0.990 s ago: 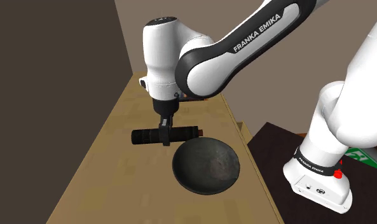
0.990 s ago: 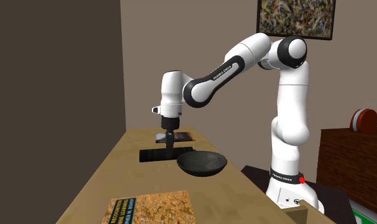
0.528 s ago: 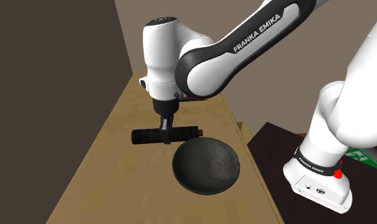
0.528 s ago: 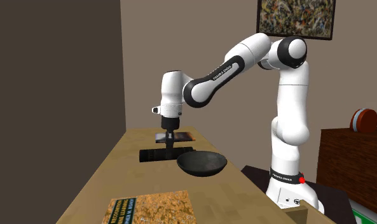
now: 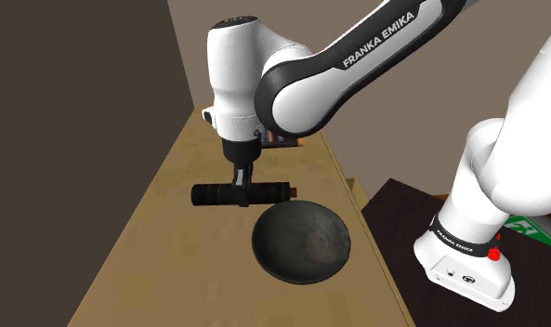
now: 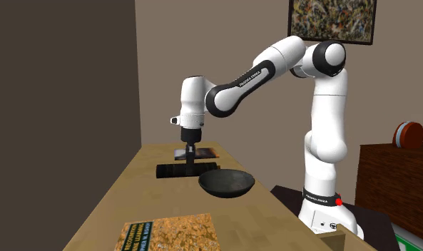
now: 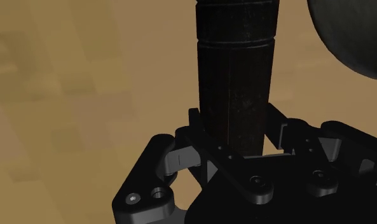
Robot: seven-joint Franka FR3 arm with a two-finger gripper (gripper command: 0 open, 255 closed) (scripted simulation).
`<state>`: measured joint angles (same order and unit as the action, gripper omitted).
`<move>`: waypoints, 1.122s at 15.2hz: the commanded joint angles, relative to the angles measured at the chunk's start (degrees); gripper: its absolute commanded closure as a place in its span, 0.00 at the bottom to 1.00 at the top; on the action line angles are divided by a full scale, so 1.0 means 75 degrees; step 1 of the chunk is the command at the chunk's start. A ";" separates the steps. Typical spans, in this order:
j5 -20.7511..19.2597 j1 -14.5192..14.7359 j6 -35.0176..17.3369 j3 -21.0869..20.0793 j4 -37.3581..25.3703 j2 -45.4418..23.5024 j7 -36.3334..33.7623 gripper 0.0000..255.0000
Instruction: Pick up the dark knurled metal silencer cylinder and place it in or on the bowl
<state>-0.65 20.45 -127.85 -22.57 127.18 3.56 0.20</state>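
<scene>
I am clamping my gripper around the middle of the dark knurled cylinder, fingers closed on its sides, gripping near its balance point so it is hanging level instead of tipping. It is sitting crosswise just beside the dark bowl, past the rim farthest from my stand and low over the wooden bench. I am judging that it needs more height to clear that rim.

Wooden table: dark bowl midway, mottled book at one end, dark flat item at opposite end.
</scene>
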 commanded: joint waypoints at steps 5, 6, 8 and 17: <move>0.0131 0.0000 0.0609 0.0031 -0.0359 0.0275 0.0109 1.00; 0.0148 0.0000 0.0712 0.0036 -0.0425 0.0314 0.0124 1.00; 0.0178 -0.0001 0.0916 0.0048 -0.0562 0.0386 0.0152 1.00; 0.0268 -0.0011 0.1835 0.0098 -0.1260 0.0624 0.0242 1.00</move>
<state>1.37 20.39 -114.92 -21.86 118.57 8.24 2.00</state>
